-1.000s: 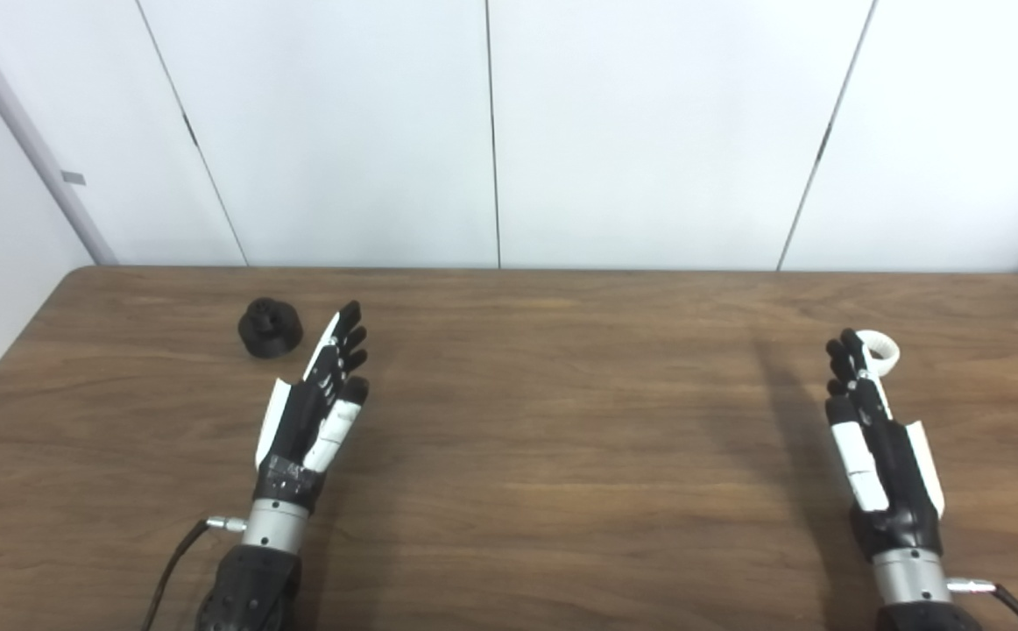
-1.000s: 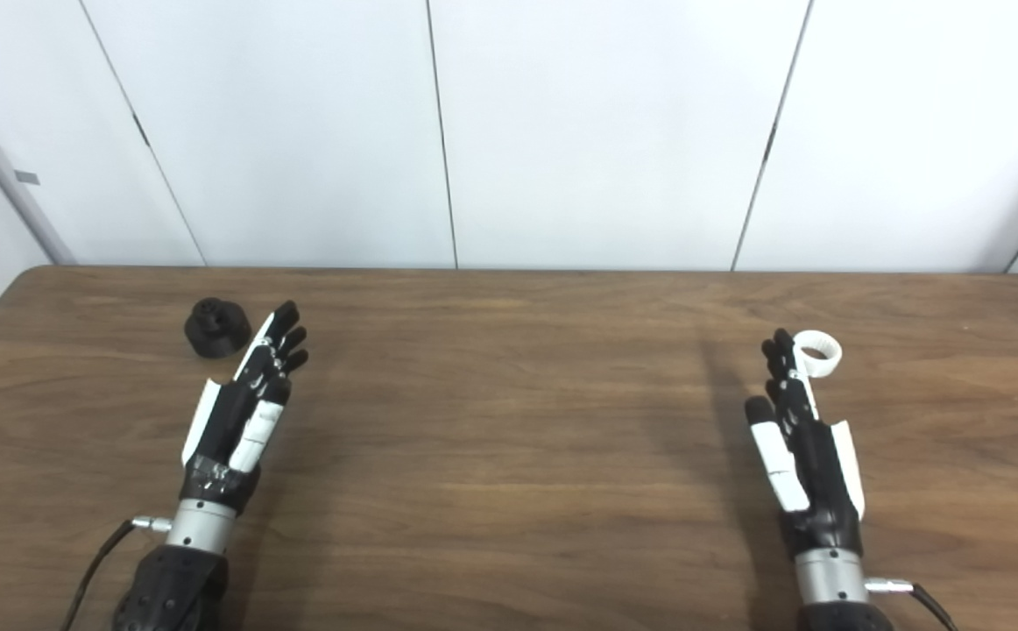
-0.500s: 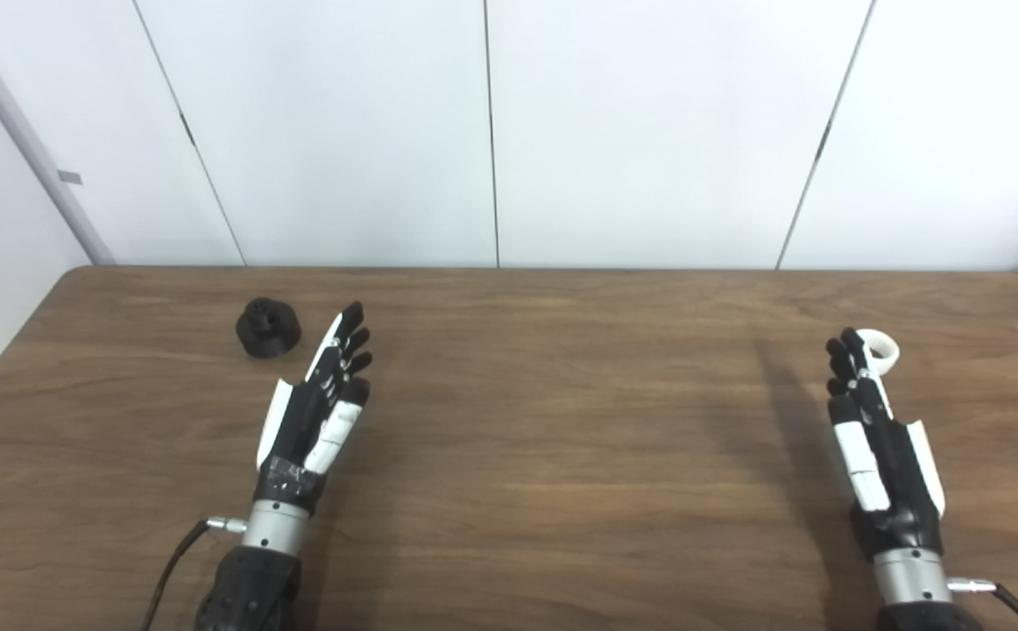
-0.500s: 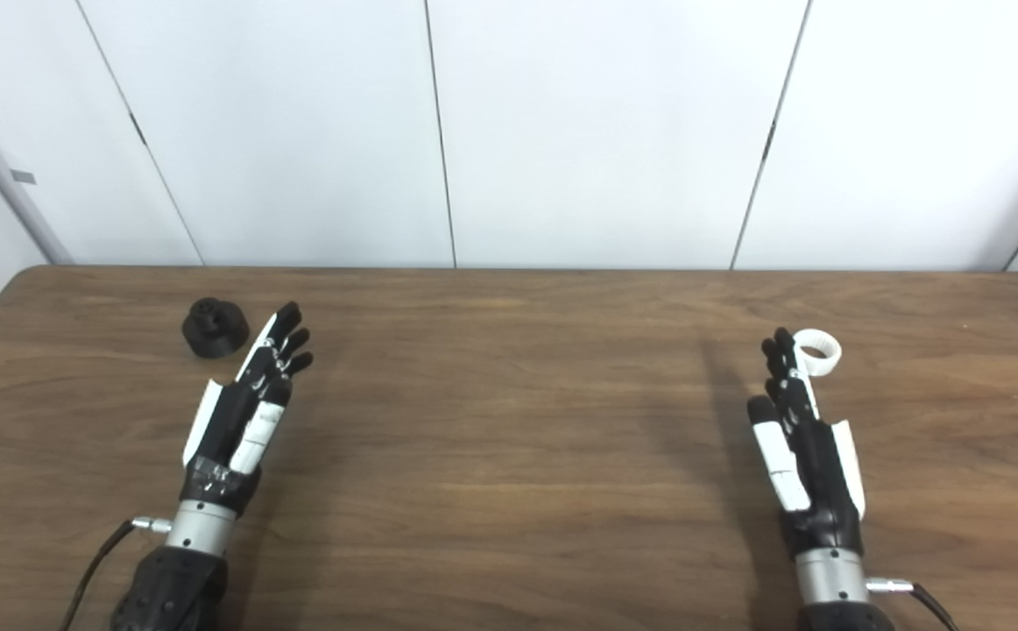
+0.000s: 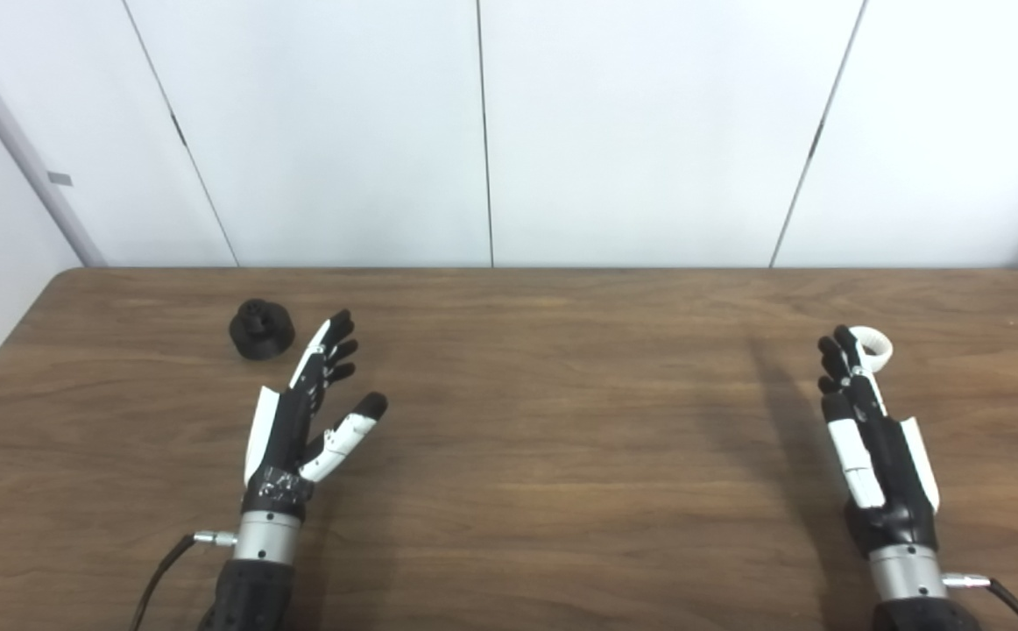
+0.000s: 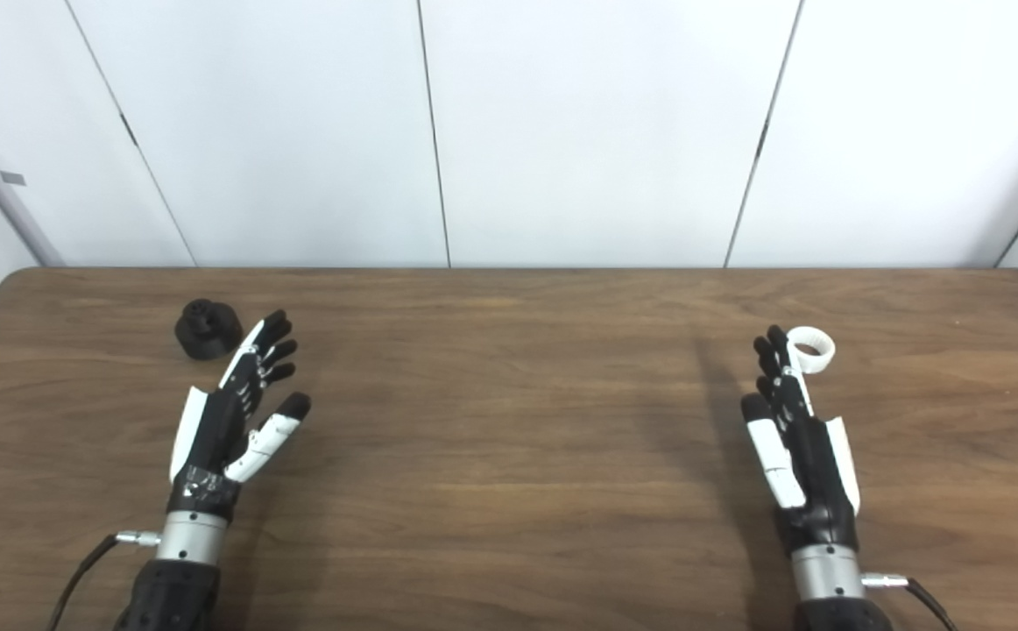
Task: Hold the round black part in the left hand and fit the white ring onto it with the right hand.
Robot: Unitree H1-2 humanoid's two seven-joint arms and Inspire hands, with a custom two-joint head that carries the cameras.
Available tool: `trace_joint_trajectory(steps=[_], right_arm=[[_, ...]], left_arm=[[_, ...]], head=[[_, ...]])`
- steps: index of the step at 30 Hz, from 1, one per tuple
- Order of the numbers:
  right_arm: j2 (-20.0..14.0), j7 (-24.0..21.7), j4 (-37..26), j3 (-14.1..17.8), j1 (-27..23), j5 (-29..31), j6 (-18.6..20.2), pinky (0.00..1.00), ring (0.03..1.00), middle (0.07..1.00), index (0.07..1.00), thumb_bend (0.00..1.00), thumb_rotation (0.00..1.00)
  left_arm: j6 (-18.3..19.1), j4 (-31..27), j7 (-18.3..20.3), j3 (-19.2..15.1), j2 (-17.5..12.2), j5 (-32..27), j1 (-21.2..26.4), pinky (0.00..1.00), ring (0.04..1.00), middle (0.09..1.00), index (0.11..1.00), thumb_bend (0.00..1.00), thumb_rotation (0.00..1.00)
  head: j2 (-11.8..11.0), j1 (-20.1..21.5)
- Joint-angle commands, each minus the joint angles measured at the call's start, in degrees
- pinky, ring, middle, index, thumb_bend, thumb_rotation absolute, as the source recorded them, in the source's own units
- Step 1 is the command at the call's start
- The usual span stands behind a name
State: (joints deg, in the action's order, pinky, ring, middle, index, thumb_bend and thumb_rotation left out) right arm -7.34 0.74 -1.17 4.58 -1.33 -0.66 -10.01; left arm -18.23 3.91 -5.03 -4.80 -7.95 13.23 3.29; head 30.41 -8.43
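Item 1, round black part [image 5: 261, 329]: sitting upright on the wooden table [image 5: 562, 421], far-left area, w/ a knobbed top facing up; lying just beyond and left of the left hand's fingertips, apart from them, nothing touching it.

Item 2, white ring [image 6: 810, 350]: resting on the table at far right, hole facing up; sitting right beside the right hand's fingertips, partly behind them; contact not clear from either view.

Item 3, left hand [image 5: 303, 416]: hovering low over the table, released, grasping nothing; fingers [image 5: 334, 346] stretching out past the right of the black part, thumb splaying out to the right.

Item 4, right hand [image 6: 794, 425]: lying low over the table, released, holding nothing; fingers extending straight and close together, thumb lying alongside on the inner side.

Backdrop: white wall panels [image 5: 491, 131] standing behind the table's far edge.
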Motion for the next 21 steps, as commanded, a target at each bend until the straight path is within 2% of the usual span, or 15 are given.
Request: trace_joint_trajectory(steps=[1, 4, 7, 10, 15, 18, 21], right_arm=[[-0.5, -0.4, 2.1, 0.4, 0.7, 0.5, -1.8, 0.97, 0.977, 0.959, 0.982, 0.58, 0.86], [-0.6, -0.3, 2.3, 0.5, 0.6, 0.6, -1.9, 0.96, 0.971, 0.955, 0.979, 0.57, 0.86], [-0.5, -0.4, 2.5, 0.6, 0.6, 0.8, -1.8, 0.97, 0.98, 0.959, 0.984, 0.57, 0.85], [-0.6, -0.5, 3.0, 0.6, 0.6, 0.8, -2.5, 0.97, 0.978, 0.959, 0.985, 0.56, 0.85], [-0.7, -0.7, 3.7, 0.7, 0.6, 1.2, -3.4, 0.98, 0.976, 0.963, 0.99, 0.55, 0.85], [-0.7, -0.8, 4.3, 0.7, 0.5, 1.3, -3.9, 0.99, 0.98, 0.961, 0.986, 0.56, 0.85], [-0.8, -0.9, 4.7, 0.7, 0.6, 1.4, -4.0, 0.99, 0.977, 0.963, 0.988, 0.56, 0.85]], left_arm=[[-3.3, 2.4, -3.3, -1.0, -2.5, 4.4, -0.9, 0.81, 0.891, 0.921, 0.934, 0.84, 0.55], [-2.5, 2.8, -5.3, -1.5, -4.2, 8.1, -0.3, 0.86, 0.934, 0.937, 0.937, 0.86, 0.5], [-5.0, 4.3, -9.2, -1.6, -6.3, 12.6, 0.5, 0.86, 0.925, 0.932, 0.923, 0.85, 0.44], [-5.4, 5.2, -13.9, -1.3, -8.5, 19.2, 1.4, 0.81, 0.911, 0.928, 0.912, 0.85, 0.43], [-6.8, 7.1, -22.2, -1.6, -11.5, 26.0, 3.4, 0.82, 0.893, 0.879, 0.849, 0.86, 0.3], [-7.3, 9.0, -26.6, -1.7, -13.2, 28.9, 4.8, 0.83, 0.902, 0.881, 0.843, 0.85, 0.35], [-7.5, 11.8, -31.4, -1.7, -14.6, 31.1, 6.3, 0.84, 0.915, 0.899, 0.858, 0.86, 0.36]], head=[[0.0, -0.2], [0.0, -0.3], [-0.6, -0.4], [-1.2, -1.2], [-1.5, -1.9], [-2.2, -2.2], [-2.6, -2.9]])
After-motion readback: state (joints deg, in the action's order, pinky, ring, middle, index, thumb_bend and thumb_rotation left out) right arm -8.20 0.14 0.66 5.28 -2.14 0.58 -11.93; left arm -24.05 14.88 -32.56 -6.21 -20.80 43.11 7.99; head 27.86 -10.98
